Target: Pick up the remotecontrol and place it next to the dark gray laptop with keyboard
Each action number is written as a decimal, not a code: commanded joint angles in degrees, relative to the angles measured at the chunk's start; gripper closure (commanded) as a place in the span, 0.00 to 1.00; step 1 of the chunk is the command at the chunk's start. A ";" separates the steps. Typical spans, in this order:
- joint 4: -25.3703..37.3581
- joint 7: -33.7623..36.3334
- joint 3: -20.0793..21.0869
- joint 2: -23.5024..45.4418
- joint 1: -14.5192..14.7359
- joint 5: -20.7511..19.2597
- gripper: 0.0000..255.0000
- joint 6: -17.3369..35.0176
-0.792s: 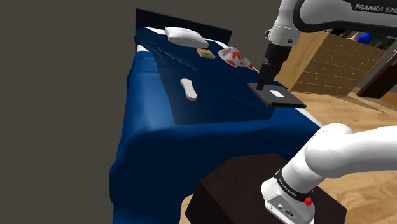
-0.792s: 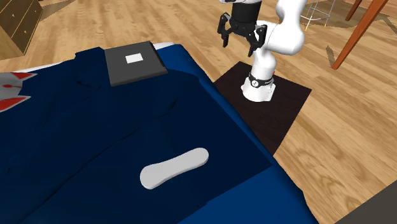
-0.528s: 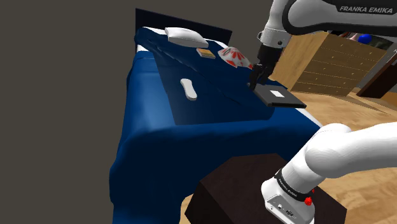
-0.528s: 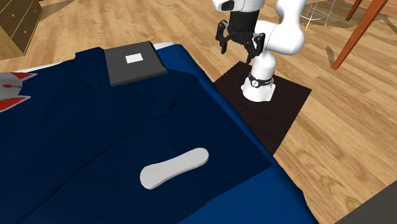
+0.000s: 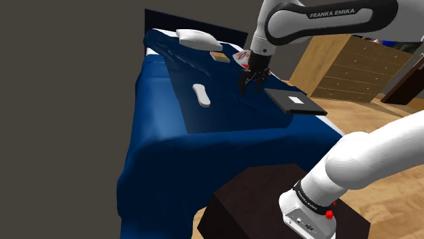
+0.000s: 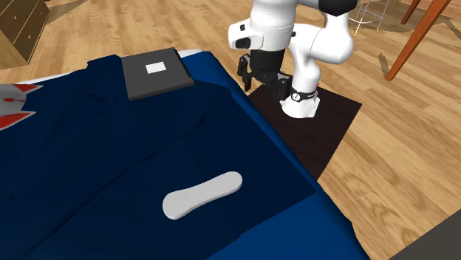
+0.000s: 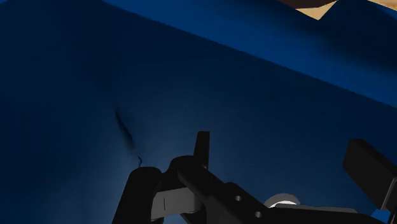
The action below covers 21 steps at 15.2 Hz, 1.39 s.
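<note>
The remote control (image 5: 200, 95) (image 6: 203, 194) is a long white slab lying flat on the blue bed cover (image 5: 170, 115) (image 6: 96, 155). A dark gray laptop (image 5: 295, 101) (image 6: 155, 72), lid closed with a white label, rests near the bed's edge. My black gripper (image 5: 249, 83) (image 6: 260, 81) (image 7: 280, 145) hangs open and empty well above the cover. It is between the laptop and the remote, nearer the laptop. In the wrist view its fingers (image 7: 202, 147) stand well apart over bare blue fabric.
A white pillow (image 5: 196, 39), a small tan item (image 5: 219, 57) and a red-and-white cushion (image 5: 248, 60) lie at the bed's far end. A wooden dresser (image 5: 346, 68) stands beyond the bed. The dark stand (image 6: 325, 125) sits on the wooden floor beside it.
The gripper has swung from above the laptop toward the shoulder view's left and dropped lower over the blue cover, staying open. Remote and laptop have not moved.
</note>
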 commanded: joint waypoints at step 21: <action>38.45 19.45 0.78 46.46 -0.24 -1.53 0.00 12.14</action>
